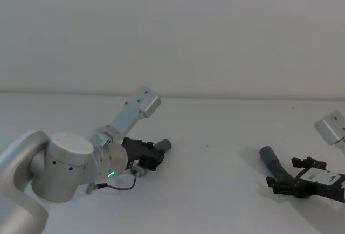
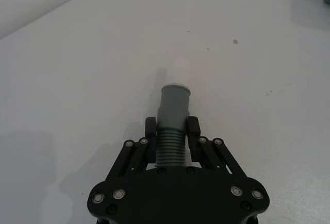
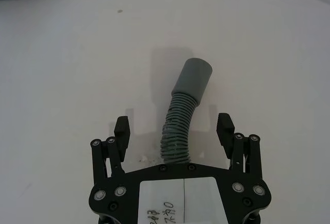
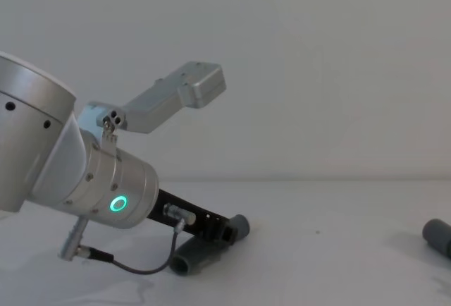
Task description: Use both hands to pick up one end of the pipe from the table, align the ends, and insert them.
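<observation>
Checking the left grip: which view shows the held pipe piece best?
Left wrist view: fingers of the left gripper clamp the pipe piece at its ribs. Head and chest views show it side-on; right wrist view, its grey tip far off.

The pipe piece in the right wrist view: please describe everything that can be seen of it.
This ribbed pipe piece looks like dark grey plastic: a corrugated, slightly bent body ending in a smooth round sleeve. It lies on the white table between the open fingers of the right gripper; neither finger touches it.
</observation>
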